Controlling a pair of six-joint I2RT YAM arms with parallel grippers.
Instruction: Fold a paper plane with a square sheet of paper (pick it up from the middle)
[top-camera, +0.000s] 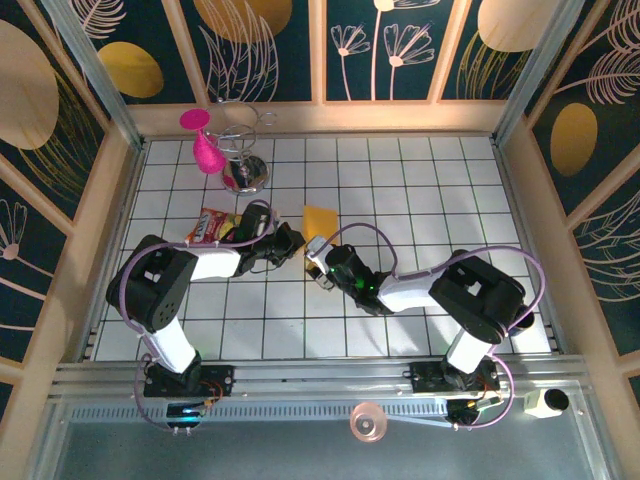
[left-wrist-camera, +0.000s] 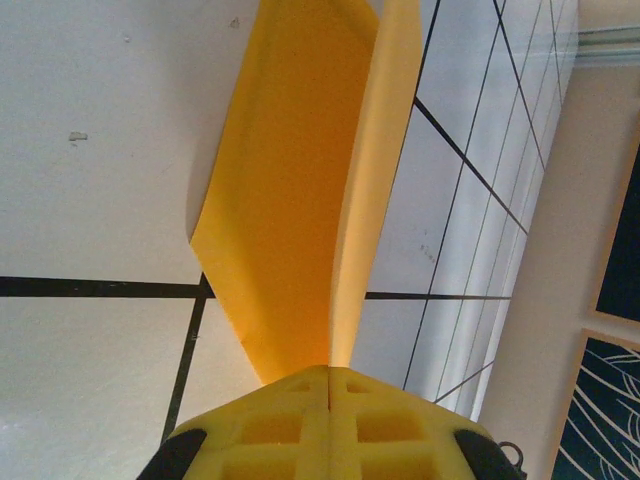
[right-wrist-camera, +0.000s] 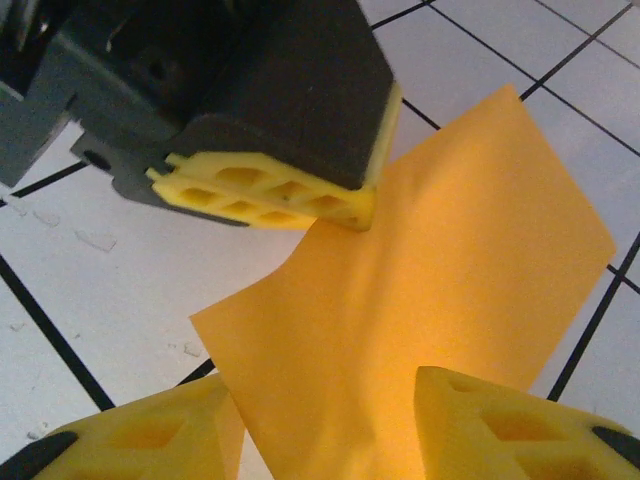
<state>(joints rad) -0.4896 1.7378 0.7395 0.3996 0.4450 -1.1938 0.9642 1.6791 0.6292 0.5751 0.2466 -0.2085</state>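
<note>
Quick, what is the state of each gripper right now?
Left gripper: closed, pinching the paper sheet.
Right gripper: open around the paper sheet, no grip yet.

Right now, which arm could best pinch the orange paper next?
The right one, probably. The left gripper is shut on the paper, so it's busy holding. The right gripper is open with a finger on each side of the sheet, ready to close.

square sheet of paper (top-camera: 320, 218) (left-wrist-camera: 290, 200) (right-wrist-camera: 450, 270) | you see plain orange-yellow, no print | bent into a V along a centre crease | just 12 o'clock of the tiled table (top-camera: 450, 200) middle | its 7 o'clock end pinched in the left gripper (top-camera: 292, 240) (left-wrist-camera: 328, 375)
</note>
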